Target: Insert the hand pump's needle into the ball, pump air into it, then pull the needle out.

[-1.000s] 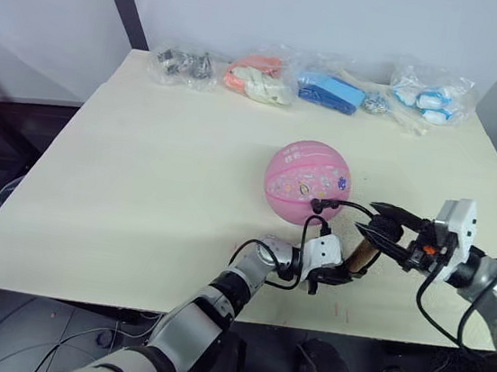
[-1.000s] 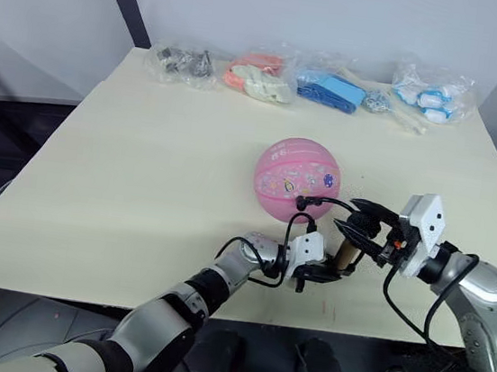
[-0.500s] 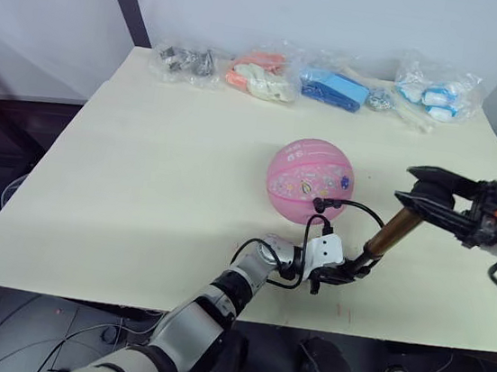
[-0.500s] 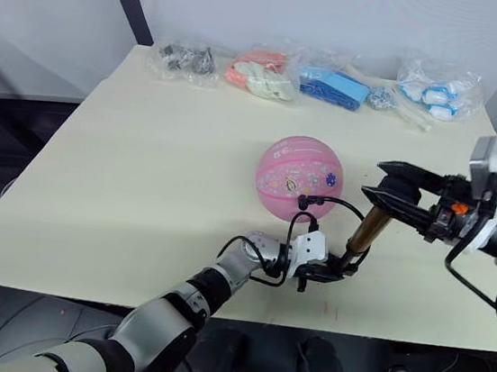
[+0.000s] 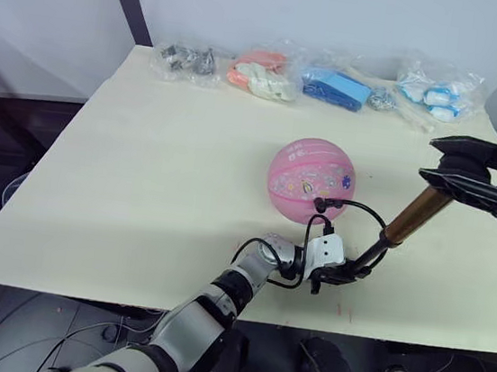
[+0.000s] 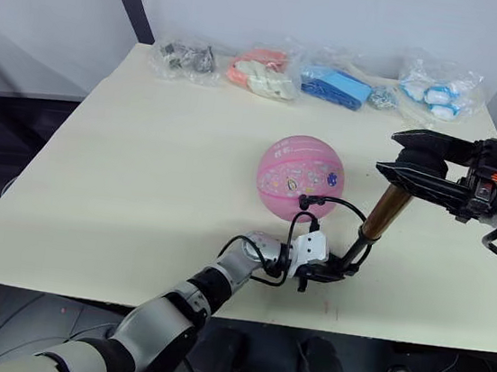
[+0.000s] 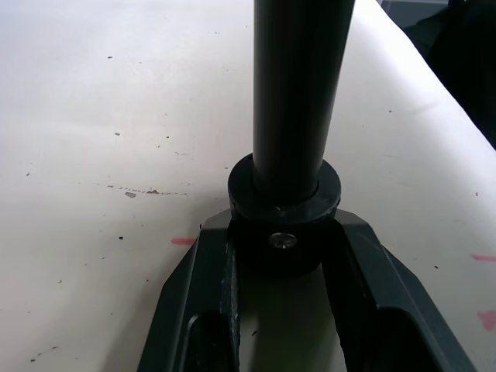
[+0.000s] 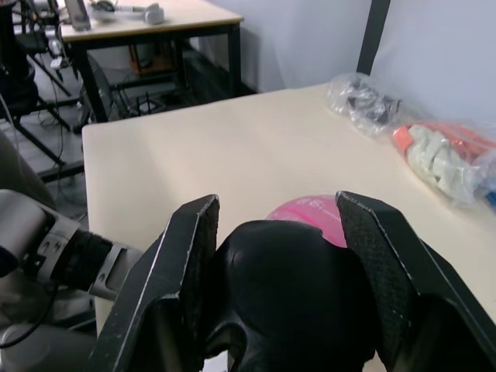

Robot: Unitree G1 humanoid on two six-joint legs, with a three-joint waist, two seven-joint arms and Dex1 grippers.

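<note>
The pink ball (image 5: 309, 179) rests on the table a little right of centre. The hand pump (image 5: 415, 216) slants up to the right from the table beside it. My left gripper (image 5: 345, 272) is shut on the pump's black base cap (image 7: 284, 203), low at the table's front. My right gripper (image 5: 454, 170) is shut on the black T-handle (image 8: 291, 288), raised well above the table. The thin black hose (image 5: 355, 208) loops from the base to a black fitting (image 5: 318, 202) pressed against the ball's near side. The needle's pin is hidden there.
Several clear bags of small items line the table's (image 5: 140, 182) far edge: grey parts (image 5: 184, 60), orange and white pieces (image 5: 260, 75), blue pieces (image 5: 338, 88), blue and white pieces (image 5: 437, 91). The front edge runs just below my left gripper.
My right gripper has drawn the handle up and to the right, taking the bronze barrel with it and baring a black rod above the base. Ball and left gripper stay put.
</note>
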